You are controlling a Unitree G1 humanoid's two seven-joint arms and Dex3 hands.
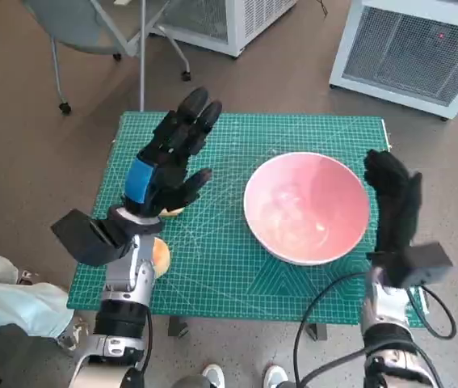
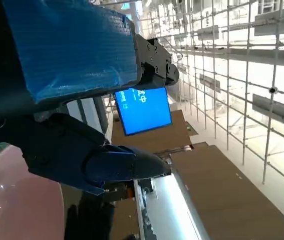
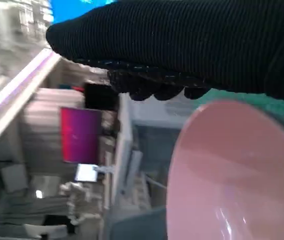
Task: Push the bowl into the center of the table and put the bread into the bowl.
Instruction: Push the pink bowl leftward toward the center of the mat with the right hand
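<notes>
- Pink bowl sitting upright, mouth up, on green mat.
- Bread mostly hiding under left arm, orientation unclear.
- Left hand hovering, fingers spread, holding nothing.
- Right hand flat, empty, just beside the bowl rim.

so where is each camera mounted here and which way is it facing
Head view: on the robot's head, looking steeply down at the green table; shows both forearms, the left hand and right hand raised, fingers apart, flanking the pink bowl.
Left wrist view: behind the left hand, facing out into the room; its blue-taped back and black fingers fill the picture.
Right wrist view: behind the right hand, facing past the glove toward the room.
Shared: the pink bowl appears in all three.
</notes>
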